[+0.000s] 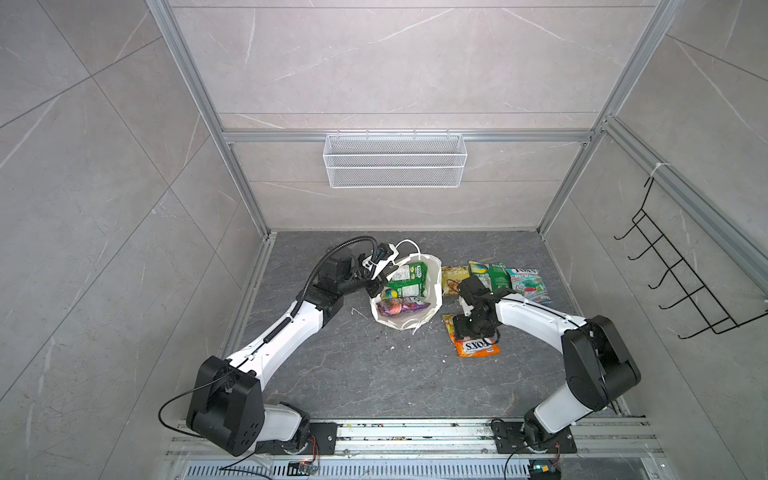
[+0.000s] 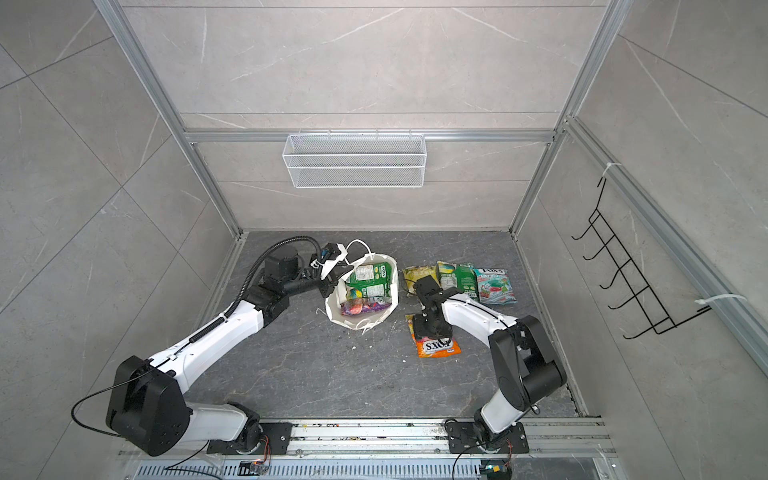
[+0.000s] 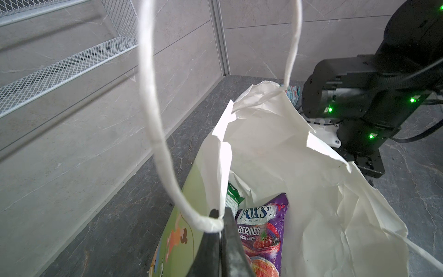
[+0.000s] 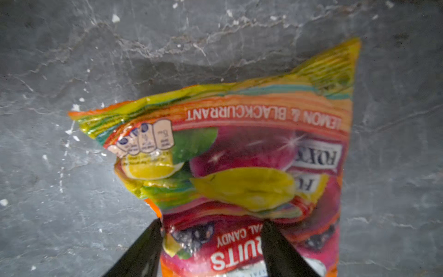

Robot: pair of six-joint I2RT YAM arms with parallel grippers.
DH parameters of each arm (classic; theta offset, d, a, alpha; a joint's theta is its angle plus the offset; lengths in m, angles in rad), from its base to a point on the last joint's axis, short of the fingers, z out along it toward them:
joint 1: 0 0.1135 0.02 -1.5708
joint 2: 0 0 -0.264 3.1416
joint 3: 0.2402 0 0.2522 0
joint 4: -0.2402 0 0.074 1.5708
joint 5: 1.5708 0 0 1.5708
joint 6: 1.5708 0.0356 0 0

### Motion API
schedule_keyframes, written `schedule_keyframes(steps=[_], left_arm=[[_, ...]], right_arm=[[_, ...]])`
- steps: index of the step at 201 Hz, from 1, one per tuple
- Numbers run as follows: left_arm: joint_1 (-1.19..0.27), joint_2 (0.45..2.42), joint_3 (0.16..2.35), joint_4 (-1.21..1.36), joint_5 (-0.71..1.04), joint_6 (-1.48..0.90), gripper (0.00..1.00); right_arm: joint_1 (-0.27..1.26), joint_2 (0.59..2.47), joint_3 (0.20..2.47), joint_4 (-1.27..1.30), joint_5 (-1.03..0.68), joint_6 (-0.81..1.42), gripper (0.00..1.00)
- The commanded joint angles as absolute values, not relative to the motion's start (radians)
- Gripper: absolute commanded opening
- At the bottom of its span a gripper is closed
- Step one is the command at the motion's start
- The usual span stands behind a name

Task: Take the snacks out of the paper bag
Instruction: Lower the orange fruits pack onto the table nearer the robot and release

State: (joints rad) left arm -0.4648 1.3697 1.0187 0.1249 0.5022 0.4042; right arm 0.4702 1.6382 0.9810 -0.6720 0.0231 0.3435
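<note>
Right wrist view: the right hand [image 4: 211, 225], parted and empty, is held over the orange packet [image 4: 239, 148] on the counter [image 4: 60, 167]. Farther back, the bag [image 1: 434, 291] is pinched at its rim by the closed left hand [image 3: 220, 213], a purple packet [image 3: 263, 230] inside. Three packets [image 1: 496, 275] are laid toward the back right corner.

Open paper bag [image 1: 434, 286]; orange packet [image 1: 476, 347] flat, to its right.

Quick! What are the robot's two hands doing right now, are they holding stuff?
Left gripper: shut, pinching the rim of the paper bag.
Right gripper: open, jaws apart over the orange candy bag.
</note>
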Motion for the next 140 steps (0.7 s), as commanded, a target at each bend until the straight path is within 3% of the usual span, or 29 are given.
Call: schedule_keyframes(steps=[1, 26, 41, 50, 98, 114, 130, 140], left_arm=[[-0.463, 1.378, 1.046, 0.133, 0.522, 0.397, 0.00], [-0.464, 1.381, 1.046, 0.141, 0.533, 0.387, 0.00], [-0.463, 1.381, 1.048, 0.138, 0.537, 0.388, 0.00], [-0.463, 1.381, 1.048, 0.140, 0.536, 0.389, 0.00], [-0.463, 1.377, 1.048, 0.135, 0.536, 0.391, 0.00], [-0.462, 1.374, 1.046, 0.135, 0.534, 0.390, 0.00], [-0.464, 1.370, 1.046, 0.128, 0.527, 0.395, 0.00], [-0.462, 1.368, 1.044, 0.127, 0.523, 0.400, 0.00]], right_arm=[[0.536, 1.693, 0.991, -0.665, 0.130, 0.424, 0.59], [0.569, 1.714, 0.998, -0.655, 0.170, 0.528, 0.45], [0.578, 1.706, 1.001, -0.640, 0.177, 0.580, 0.43], [0.578, 1.693, 1.005, -0.635, 0.185, 0.609, 0.37], [0.578, 1.647, 1.064, -0.584, 0.154, 0.625, 0.32], [0.576, 1.633, 1.075, -0.573, 0.148, 0.606, 0.34], [0.577, 1.606, 1.082, -0.584, 0.160, 0.583, 0.51], [0.576, 1.579, 1.076, -0.593, 0.195, 0.576, 0.54]])
